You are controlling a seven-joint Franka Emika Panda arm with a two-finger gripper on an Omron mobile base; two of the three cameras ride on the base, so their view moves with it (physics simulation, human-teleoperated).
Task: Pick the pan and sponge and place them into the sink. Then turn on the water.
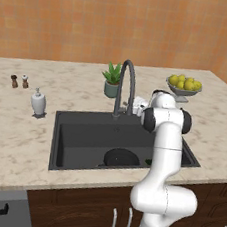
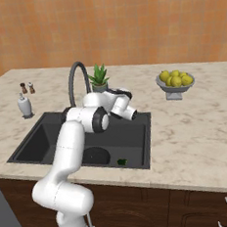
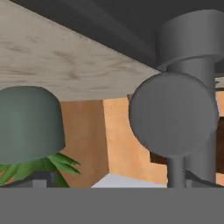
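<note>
The black pan (image 1: 121, 158) (image 2: 95, 156) lies on the floor of the dark sink (image 1: 78, 131) (image 2: 39, 137), toward its front. The small green sponge (image 1: 148, 161) (image 2: 122, 161) rests beside it near the front right corner. My gripper (image 1: 138, 107) (image 3: 111, 181) is open and holds nothing. It hovers just right of the base of the arched faucet (image 1: 127, 82) (image 2: 74, 85). The rolled hand view shows the faucet's round handle knob (image 3: 173, 113) close up between the spread fingertips. I see no water running from the spout.
A potted plant (image 1: 112, 80) (image 3: 26, 127) stands right behind the faucet. A bowl of lemons (image 1: 184, 85) sits at the back right. A soap dispenser (image 1: 38, 102) and two small shakers (image 1: 19, 80) stand left of the sink.
</note>
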